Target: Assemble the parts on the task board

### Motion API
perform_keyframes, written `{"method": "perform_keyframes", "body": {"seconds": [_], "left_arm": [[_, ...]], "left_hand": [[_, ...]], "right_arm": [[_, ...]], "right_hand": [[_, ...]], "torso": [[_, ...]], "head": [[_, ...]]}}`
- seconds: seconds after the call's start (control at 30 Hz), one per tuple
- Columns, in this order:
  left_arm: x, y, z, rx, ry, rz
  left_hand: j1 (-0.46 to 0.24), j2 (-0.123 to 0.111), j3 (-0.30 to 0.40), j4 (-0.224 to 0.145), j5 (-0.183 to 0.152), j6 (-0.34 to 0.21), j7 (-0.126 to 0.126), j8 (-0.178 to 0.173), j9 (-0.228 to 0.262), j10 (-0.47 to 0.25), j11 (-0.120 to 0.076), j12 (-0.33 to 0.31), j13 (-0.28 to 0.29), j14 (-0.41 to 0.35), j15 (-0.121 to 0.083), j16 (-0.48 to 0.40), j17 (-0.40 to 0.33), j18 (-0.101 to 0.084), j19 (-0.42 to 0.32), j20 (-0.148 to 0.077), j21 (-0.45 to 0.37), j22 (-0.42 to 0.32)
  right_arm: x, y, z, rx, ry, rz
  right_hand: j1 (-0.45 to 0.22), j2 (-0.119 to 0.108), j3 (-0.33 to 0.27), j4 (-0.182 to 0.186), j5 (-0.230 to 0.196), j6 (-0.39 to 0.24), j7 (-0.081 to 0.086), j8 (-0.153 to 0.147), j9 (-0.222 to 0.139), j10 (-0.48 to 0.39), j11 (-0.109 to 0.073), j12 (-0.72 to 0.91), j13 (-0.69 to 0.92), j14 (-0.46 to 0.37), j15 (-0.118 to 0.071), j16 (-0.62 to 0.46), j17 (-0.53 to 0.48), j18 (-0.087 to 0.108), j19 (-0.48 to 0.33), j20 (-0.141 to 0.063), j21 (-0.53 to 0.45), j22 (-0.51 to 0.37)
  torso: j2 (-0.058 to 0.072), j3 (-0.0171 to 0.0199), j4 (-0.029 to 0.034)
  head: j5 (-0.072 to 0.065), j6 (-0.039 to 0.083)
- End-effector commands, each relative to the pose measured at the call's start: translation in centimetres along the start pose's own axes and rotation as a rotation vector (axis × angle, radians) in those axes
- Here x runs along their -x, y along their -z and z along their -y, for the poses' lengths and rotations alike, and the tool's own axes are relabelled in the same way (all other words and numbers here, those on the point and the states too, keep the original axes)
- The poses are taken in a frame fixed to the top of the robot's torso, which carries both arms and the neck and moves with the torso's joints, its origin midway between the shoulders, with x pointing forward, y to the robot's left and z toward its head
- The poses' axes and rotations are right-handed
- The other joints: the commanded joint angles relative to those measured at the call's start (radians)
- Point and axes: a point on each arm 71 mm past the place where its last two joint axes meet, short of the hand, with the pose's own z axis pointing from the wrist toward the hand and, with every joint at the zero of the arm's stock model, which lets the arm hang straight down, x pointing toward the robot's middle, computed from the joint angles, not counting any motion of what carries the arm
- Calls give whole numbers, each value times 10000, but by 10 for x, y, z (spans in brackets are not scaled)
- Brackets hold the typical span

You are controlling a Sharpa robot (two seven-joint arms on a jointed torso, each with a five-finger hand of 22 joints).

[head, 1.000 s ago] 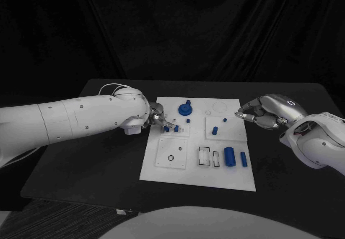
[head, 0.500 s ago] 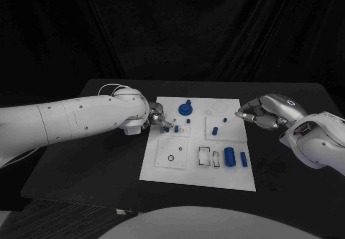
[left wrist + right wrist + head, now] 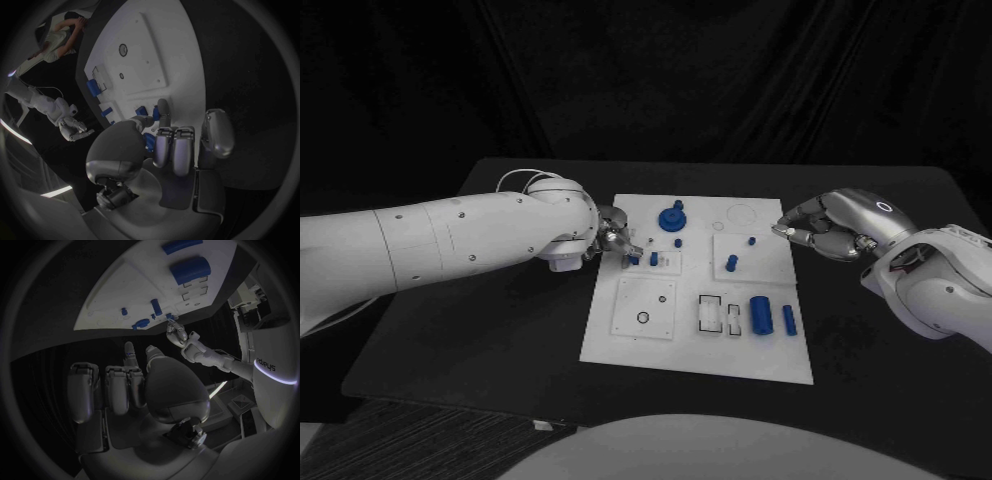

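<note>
Now left hand (image 3: 616, 240) at task board (image 3: 661, 345).

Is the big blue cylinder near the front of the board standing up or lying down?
Lying down. In the head view the big blue cylinder rests lengthwise on the white board, beside a thinner blue piece.

One white rectangular task board (image 3: 646, 340) lies on one black table (image 3: 488, 330). Two silver many-fingered hands show: left hand (image 3: 615, 240), right hand (image 3: 822, 226). Small blue parts: about eight, some partly hidden.
</note>
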Motion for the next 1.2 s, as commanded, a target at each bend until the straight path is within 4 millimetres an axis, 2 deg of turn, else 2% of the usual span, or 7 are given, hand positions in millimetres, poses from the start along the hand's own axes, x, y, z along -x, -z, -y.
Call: {"method": "perform_keyframes", "body": {"seconds": [0.03,0.17,0.6,0.63,0.77,0.87,1.2], "left_arm": [[-3,0,2,-101,-44,-148],[-3,-1,2,-99,-77,-198],[-3,-1,4,-126,-96,-211],[-3,-1,4,-129,-95,-208],[-3,-1,4,-129,-94,-200],[-3,-2,4,-109,-87,-180],[-1,-1,1,146,36,21]], "left_hand": [[102,-57,99,-3,-145,96,-60,227,193,718,-97,-25,2249,1038,-116,26,2635,150,-10,-101,22,1628],[191,-128,183,-29,-237,102,-124,504,468,726,-151,-18,2255,1038,-161,26,2635,147,1,-140,40,1632],[375,-240,273,-59,-486,-28,-142,673,679,727,-175,-21,2252,1038,-190,26,2635,142,12,-175,57,1635],[394,-249,275,-46,-694,-56,-138,710,723,726,-175,-23,2249,1038,-190,26,2635,141,10,-179,54,1634],[225,-195,80,2,-2287,-127,-110,804,824,725,-150,-28,2242,1038,-173,26,2635,139,9,-175,47,1631],[-15,-108,-98,14,-3099,-165,-83,760,782,729,-125,-24,2245,1038,-155,26,2635,135,19,-159,63,1636],[-1217,210,-870,57,-4701,-271,20,500,528,730,-36,-21,2244,1038,-92,26,2635,132,32,-90,66,1638]], "right_arm": [[0,0,1,-137,-1,31],[0,1,1,-137,-2,33],[0,1,1,-137,-4,41],[0,1,1,-136,-4,41],[0,1,1,-132,-4,36],[-1,1,0,-130,-4,31],[-1,1,1,-136,1,20]], "right_hand": [[73,49,61,6,37,12,77,-65,-15,1082,67,13,2624,923,58,-69,2009,-18,627,92,-30,2338],[73,49,61,6,37,12,77,-65,-15,1082,67,13,2624,923,58,-69,2009,-18,627,92,-30,2338],[74,54,64,9,37,15,79,-64,-15,1082,69,13,2624,923,59,-70,2007,-20,631,92,-22,2340],[74,54,64,9,37,15,79,-64,-15,1082,69,13,2624,923,59,-70,2007,-20,631,92,-22,2340],[74,54,64,9,37,15,79,-64,-15,1082,69,13,2624,923,59,-70,2007,-20,631,92,-22,2340],[74,54,64,9,37,15,79,-64,-15,1082,69,13,2624,923,59,-70,2007,-20,631,92,-22,2340],[81,51,67,9,37,22,80,-62,-15,1082,70,13,2624,924,61,-66,2014,-22,635,93,-16,2343]], "torso": [[-1,0,3],[-3,0,3],[3,-1,1],[0,0,2],[-1,0,1],[-1,1,1],[1,-1,1]], "head": [[-10,-1],[-2,-1],[0,-1],[3,-1],[3,-1],[7,-1],[1,-1]]}}
